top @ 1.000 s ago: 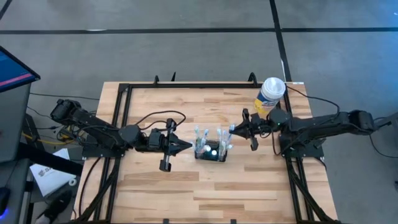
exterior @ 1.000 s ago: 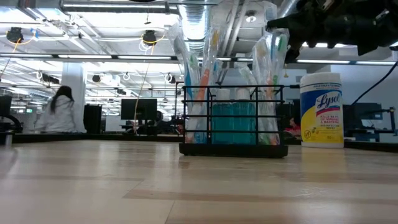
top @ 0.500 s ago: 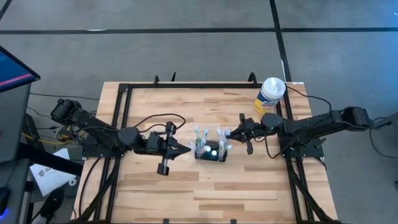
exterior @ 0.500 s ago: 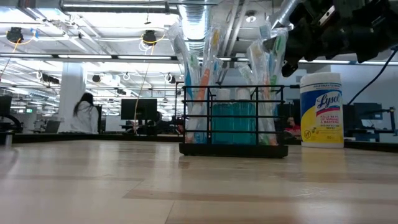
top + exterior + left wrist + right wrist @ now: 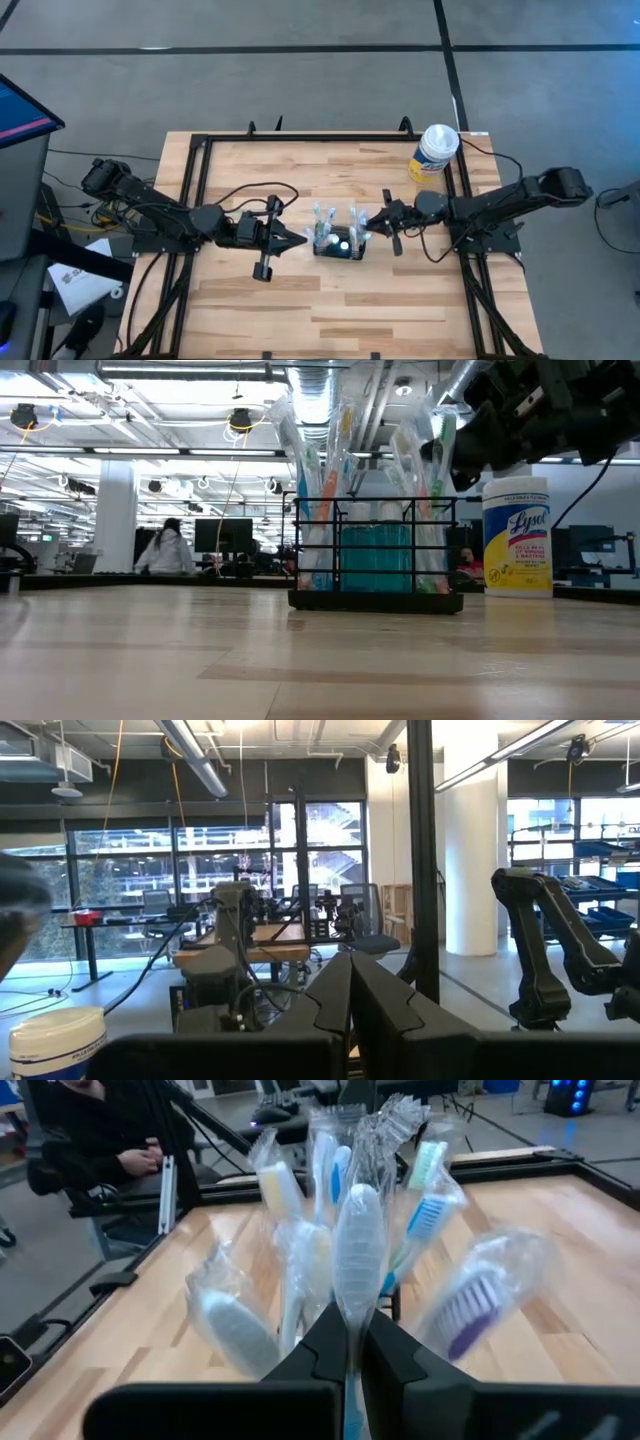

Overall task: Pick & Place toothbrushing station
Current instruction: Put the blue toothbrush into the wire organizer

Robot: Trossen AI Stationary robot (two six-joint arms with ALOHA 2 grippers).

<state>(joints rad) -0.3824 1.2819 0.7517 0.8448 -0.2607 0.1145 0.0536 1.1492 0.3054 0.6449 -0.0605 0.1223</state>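
Observation:
The toothbrushing station point(image 5: 340, 246) is a small black wire holder point(image 5: 375, 550) standing on its base at mid-table, with several plastic-wrapped toothbrushes point(image 5: 290, 1230) upright in it. My right gripper point(image 5: 366, 224) is at the station's right side, just above its rim point(image 5: 455, 455). It is shut on one wrapped toothbrush point(image 5: 358, 1250). My left gripper point(image 5: 303, 238) hovers shut and empty just left of the station, pointing at it point(image 5: 350, 990). My right gripper pinches the wrapped toothbrush between its two fingers on the shaft below the head point(image 5: 352, 1342). The fingers come nearly level from the table's right and lie across the brush. The brush stands about upright, head up point(image 5: 358, 1210). Its lower end is hidden behind the fingers.
A white-and-yellow wipes canister point(image 5: 434, 152) point(image 5: 517, 535) stands at the far right corner, behind my right arm. A black frame point(image 5: 300, 138) edges the table's far and side borders. Bare wood point(image 5: 330, 310) lies toward the near edge. A person walks in the room beyond.
My right gripper has moved toward the table's left and downward, closing on the station's right side with the wrapped toothbrush still held. The toothbrush now stands among the others at the holder's right end. A person in the background has walked rightward.

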